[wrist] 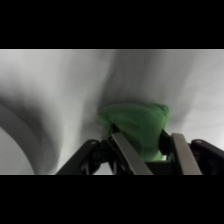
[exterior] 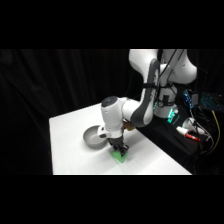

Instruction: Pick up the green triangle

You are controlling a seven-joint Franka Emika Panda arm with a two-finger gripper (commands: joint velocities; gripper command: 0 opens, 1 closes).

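The green triangle (exterior: 119, 156) lies on the white table (exterior: 70, 135) near its front edge, just right of the grey bowl (exterior: 94, 137). My gripper (exterior: 119, 150) has come straight down onto it. In the wrist view the green triangle (wrist: 137, 127) sits between the two fingers (wrist: 126, 155). The left one lies against its side, while a thin dark gap remains at the right one. The gripper (wrist: 152, 152) stands open around the block, whose lower part is hidden behind the linkage.
The grey bowl's rim (wrist: 20, 125) curves through the left of the wrist view, close to the gripper. Cables and electronics (exterior: 192, 127) lie beyond the table's right edge, beside the arm's base (exterior: 170, 75).
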